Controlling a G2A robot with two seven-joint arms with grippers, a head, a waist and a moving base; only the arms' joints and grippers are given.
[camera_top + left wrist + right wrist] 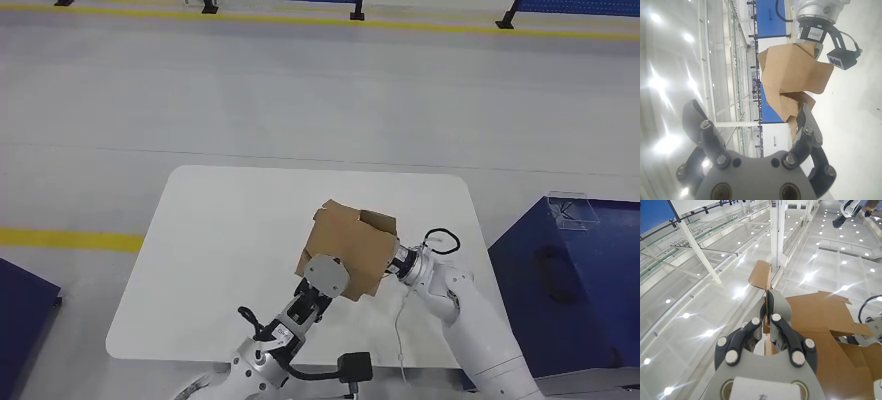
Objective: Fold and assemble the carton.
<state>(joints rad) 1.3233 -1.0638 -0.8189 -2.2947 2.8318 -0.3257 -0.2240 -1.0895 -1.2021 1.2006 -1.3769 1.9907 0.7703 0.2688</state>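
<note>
1. One carton (345, 245) of plain brown corrugated cardboard is held up off the white, round-cornered table (220, 270), tilted, above the table's right half.
2. Its shape is only half formed. Flat panels bend along their creases, and several loose flaps with angular, notched edges stick out at different slants. The cut edges show raw board.
3. The right gripper (767, 298) is clamped on the thin edge of one panel. Its curved grey fingers (780, 303) carry dark pads that press the sheet from both sides.
4. The left gripper (748, 106) stands spread wide, with nothing between its fingers. One finger's ribbed dark pad (802, 117) lies at the carton's lowest flap; whether it touches the flap or sits just beside it cannot be told. The other finger is well apart from the cardboard.
5. From above, the left arm comes up from the table's near edge to the carton's near face, and the right arm meets the carton's right side.
6. A blue cabinet (580, 290) with smooth sides stands just beside the table, to its right.
</note>
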